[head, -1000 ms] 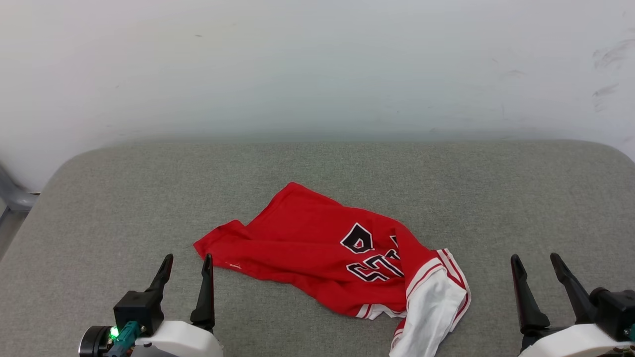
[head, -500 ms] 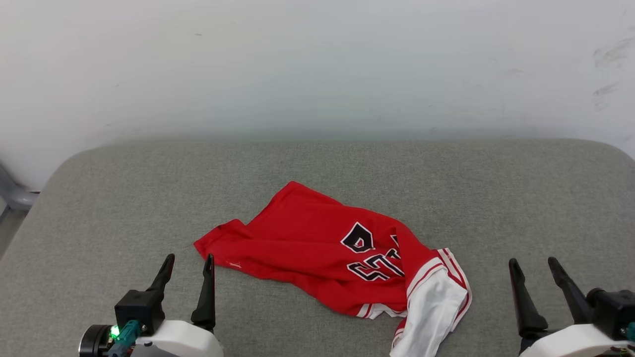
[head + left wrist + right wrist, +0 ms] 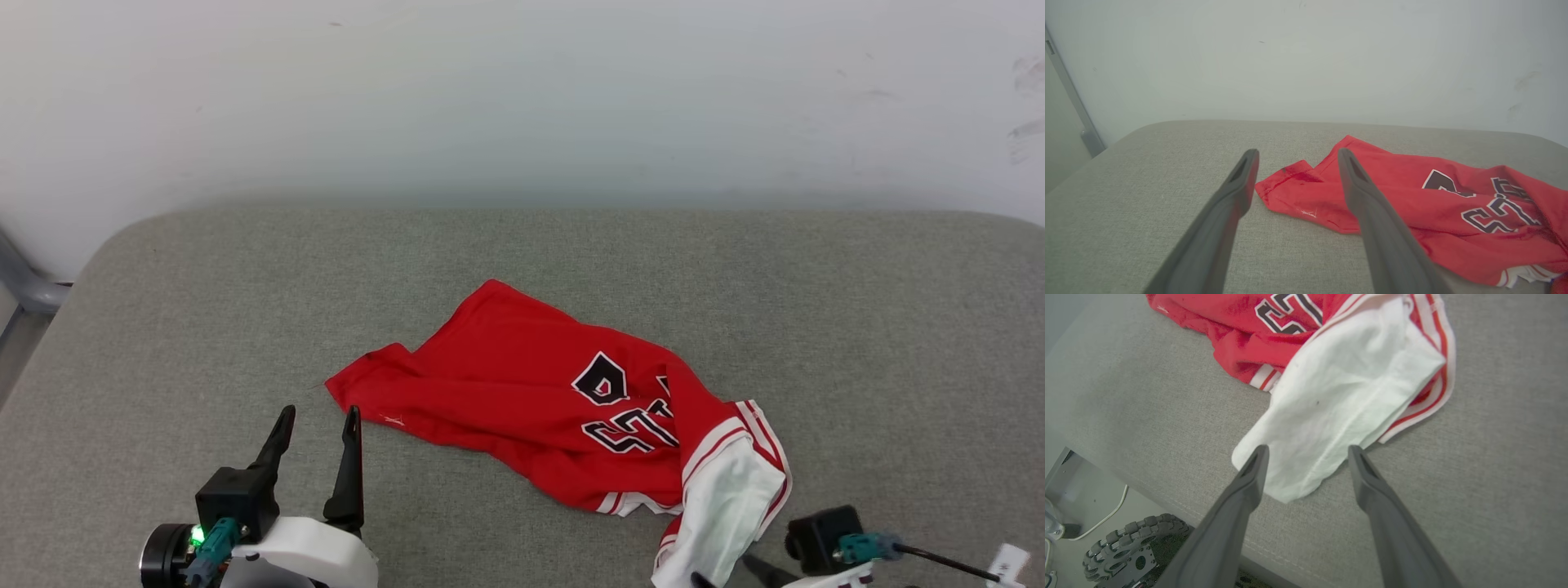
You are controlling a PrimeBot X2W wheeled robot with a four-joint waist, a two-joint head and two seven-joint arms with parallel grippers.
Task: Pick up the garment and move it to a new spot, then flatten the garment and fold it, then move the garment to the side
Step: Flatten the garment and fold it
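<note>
We see the garment (image 3: pixel 531 400) lying crumpled on the grey fabric worktop (image 3: pixel 857 327), roughly mid-width and toward the near side, well apart from the pale wall (image 3: pixel 522 98) behind. It's mostly red body, bunched and creased, not flat. The black white-outlined print (image 3: pixel 624 408) faces up, partly lost in a fold, so we can't read it whole. The white sleeve (image 3: pixel 722 506) with red-white striped trim (image 3: pixel 763 433) sits at the garment's right end and reaches toward the near edge of the worktop.

Left tool (image 3: pixel 319 411): fingers spread wide, nothing held. It sits at the lower left of the head view, tips just beside the garment's left red corner. In the left wrist view that corner shows between the two fingers. We can't tell if a finger touches the cloth.

Right tool (image 3: pixel 1308 449): fingers also wide apart, nothing gripped. In the right wrist view they point down at the sleeve's loose end, one on each side of it, close to the worktop's near edge. Contact with the cloth: can't tell.

Below that edge the right wrist view catches a toothed wheel (image 3: pixel 1135 547) and a white cable (image 3: pixel 1098 520). There's a grey bar (image 3: pixel 24 286) at the far left of the head view.
</note>
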